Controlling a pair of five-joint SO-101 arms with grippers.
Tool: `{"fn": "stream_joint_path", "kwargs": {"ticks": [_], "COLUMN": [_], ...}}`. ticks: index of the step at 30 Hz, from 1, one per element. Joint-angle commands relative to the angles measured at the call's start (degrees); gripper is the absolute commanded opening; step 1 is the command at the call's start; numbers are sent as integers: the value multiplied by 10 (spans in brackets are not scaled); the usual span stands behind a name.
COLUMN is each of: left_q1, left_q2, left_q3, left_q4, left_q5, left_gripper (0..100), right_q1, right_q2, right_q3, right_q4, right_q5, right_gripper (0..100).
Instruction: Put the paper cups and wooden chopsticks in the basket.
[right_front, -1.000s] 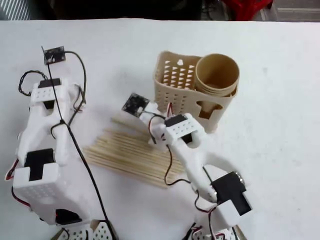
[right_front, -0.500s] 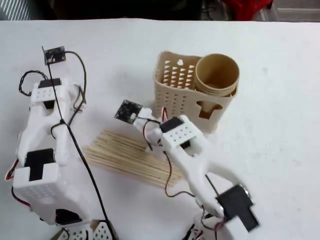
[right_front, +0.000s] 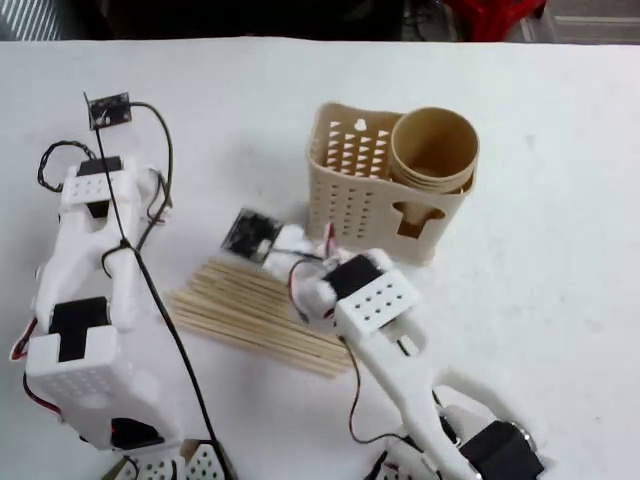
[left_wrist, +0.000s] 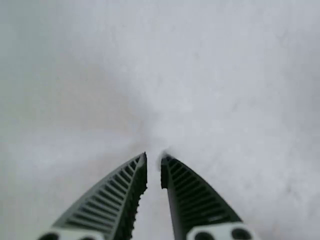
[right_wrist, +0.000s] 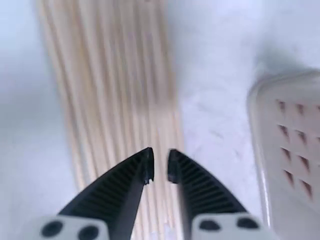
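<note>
— Chopsticks (right_front: 260, 315) are taken first: where are they found?

— They are laid flat in a loose bundle on the white table (right_front: 560, 120), in front of the basket (right_front: 375, 190) and just apart from it, between the two arms.

— And where are the paper cups (right_front: 435, 150) kept?

— They are nested one inside another and stood upright in the basket, at its right end as seen from above. Their rims are raised a little above the basket's wall.

— How is the right gripper (right_wrist: 160, 165) placed?

— It is held low over the bundle, at the side nearer the basket. In the right wrist view the sticks are seen running beneath the fingertips, with the basket's rounded corner close by. Whether the sticks are touched cannot be told. The jaws are drawn almost together, with only a thin slit left between the tips, and nothing is gripped. From above, the right arm (right_front: 375, 300) is seen stretched across the end of the bundle.

— How is the left gripper (left_wrist: 153, 162) described?

— It is pointed down at bare table. Its jaws are likewise nearly closed, a narrow gap is left at the tips, and nothing is held. The left arm (right_front: 90, 260) is folded at the left of the high view, well apart from the basket.
</note>
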Motion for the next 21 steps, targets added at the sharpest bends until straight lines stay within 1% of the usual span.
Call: {"fn": "stream_joint_path", "kwargs": {"ticks": [1,3,5,10,16,21], "left_q1": [-4,-3,-3,-4,-5,-5], "left_q2": [-3,-3,-3,-3,-3,-3], "left_q3": [-3,-3,-3,-3,-3,-3], "left_q4": [-11,-11,-11,-11,-11,-11], "left_q5": [3,3,3,3,3,3], "left_gripper": [72,72,72,72,72,72], "right_q1": [-44,-46,-45,-45,-54,-58], "right_q2": [-10,2,20,75,104,109], "right_q3": [13,33,43,44,43,43], "right_q4": [2,-35,-67,-116,-139,-139], "right_q5": [8,9,9,10,10,10], "right_gripper": [143,133,101,60,65,108]}}
